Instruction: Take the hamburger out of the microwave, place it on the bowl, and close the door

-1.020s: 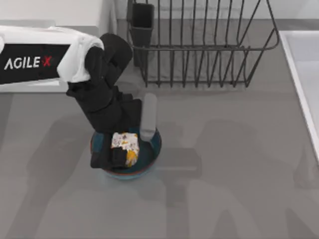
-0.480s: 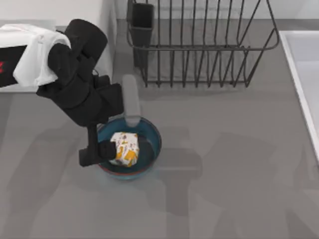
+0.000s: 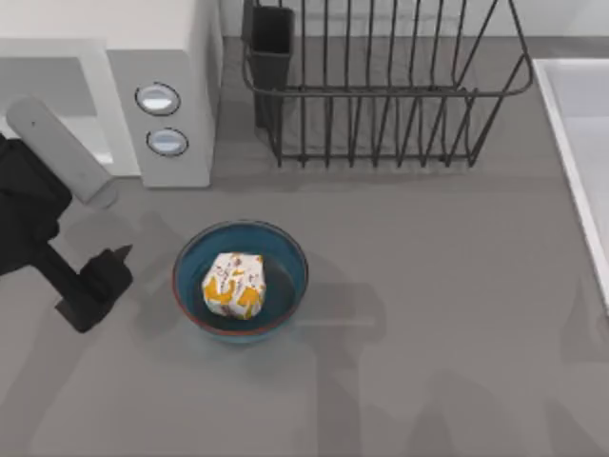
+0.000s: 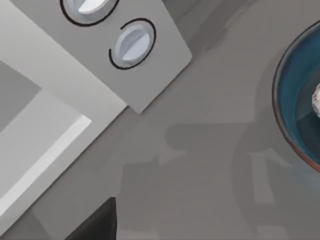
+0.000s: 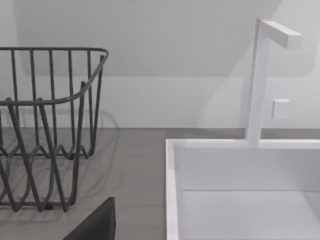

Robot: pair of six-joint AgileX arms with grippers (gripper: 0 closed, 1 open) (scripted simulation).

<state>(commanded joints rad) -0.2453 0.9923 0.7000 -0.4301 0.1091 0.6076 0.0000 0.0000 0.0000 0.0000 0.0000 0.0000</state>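
Note:
The hamburger [image 3: 233, 284], wrapped in white paper with orange print, lies inside the blue bowl [image 3: 288, 255] at the table's middle left. My left gripper [image 3: 100, 243] hangs left of the bowl, in front of the microwave [image 3: 171, 29], open and empty, with its black fingers spread wide. The microwave's grey cavity shows to the left of its two knobs. In the left wrist view I see the microwave's knob panel [image 4: 150, 65], the bowl's rim [image 4: 290, 100] and a sliver of the hamburger [image 4: 316, 100]. A dark part of my right gripper shows in the right wrist view.
A dark wire dish rack [image 3: 381, 95] with a cup holder [image 3: 271, 43] stands at the back, right of the microwave. A white sink [image 3: 580, 124] borders the table's right side. The right wrist view faces the rack [image 5: 50, 125], the sink [image 5: 240, 170] and its tap [image 5: 257, 80].
My left gripper has let go of the hamburger, which stays in the bowl. The arm has swung left, uncovering the microwave's front.

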